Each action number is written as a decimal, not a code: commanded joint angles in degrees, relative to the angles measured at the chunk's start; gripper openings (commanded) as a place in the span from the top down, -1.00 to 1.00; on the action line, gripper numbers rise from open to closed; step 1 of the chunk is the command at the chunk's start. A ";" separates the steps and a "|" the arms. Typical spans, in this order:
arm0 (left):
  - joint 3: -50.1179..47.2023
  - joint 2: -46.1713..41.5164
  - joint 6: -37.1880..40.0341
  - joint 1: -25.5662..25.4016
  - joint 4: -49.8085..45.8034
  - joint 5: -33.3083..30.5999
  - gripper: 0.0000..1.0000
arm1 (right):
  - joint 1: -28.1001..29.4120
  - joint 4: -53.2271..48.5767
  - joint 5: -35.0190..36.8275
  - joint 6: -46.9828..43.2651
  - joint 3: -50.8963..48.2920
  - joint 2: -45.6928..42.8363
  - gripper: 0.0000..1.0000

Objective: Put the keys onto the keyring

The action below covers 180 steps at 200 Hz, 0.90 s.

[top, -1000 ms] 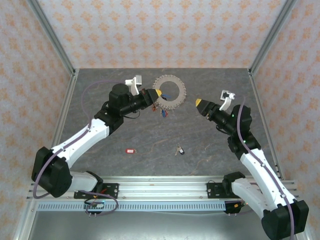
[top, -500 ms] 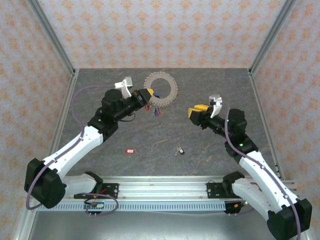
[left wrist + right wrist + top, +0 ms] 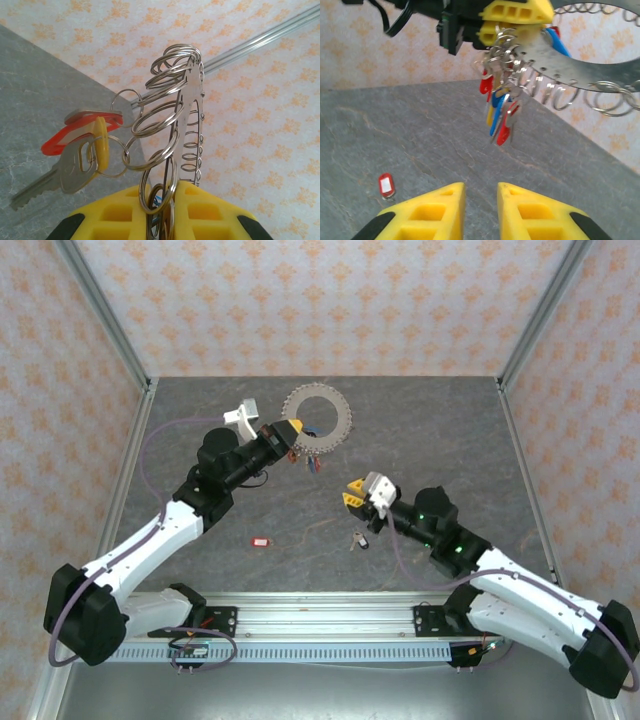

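The keyring (image 3: 318, 418), a flat metal ring fringed with small split rings, hangs above the far table with my left gripper (image 3: 290, 430) shut on its rim. In the left wrist view the keyring (image 3: 192, 100) stands edge-on between the yellow fingers (image 3: 125, 212), and a red-tagged key (image 3: 75, 137) dangles from it. One of the keys, with a red tag (image 3: 261, 541), lies on the table. The other, dark-tagged (image 3: 359, 539), lies just in front of my right gripper (image 3: 355, 492). My right gripper (image 3: 481, 192) is open by a narrow gap and holds nothing. It faces the keyring (image 3: 570, 55) and the red-tag key (image 3: 386, 185).
A bunch of red, blue and yellow tagged keys (image 3: 497, 110) hangs from the ring's lower edge, above the grey tabletop (image 3: 300, 500). Patterned walls and aluminium posts (image 3: 105, 315) enclose the table. A metal rail (image 3: 320, 615) runs along the near edge.
My right arm has swung left and toward the near middle of the table, its jaws narrowing. My left gripper has shifted the keyring slightly left.
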 commanded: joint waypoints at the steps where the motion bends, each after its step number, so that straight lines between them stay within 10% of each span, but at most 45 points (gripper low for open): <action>1: 0.07 -2.30 0.43 0.22 8.16 1.74 1.00 | 2.98 12.68 7.83 -9.23 -0.40 2.67 0.55; 180: 0.27 -1.32 0.53 0.27 11.39 4.22 1.00 | 3.95 32.99 6.65 -4.82 3.61 14.16 0.68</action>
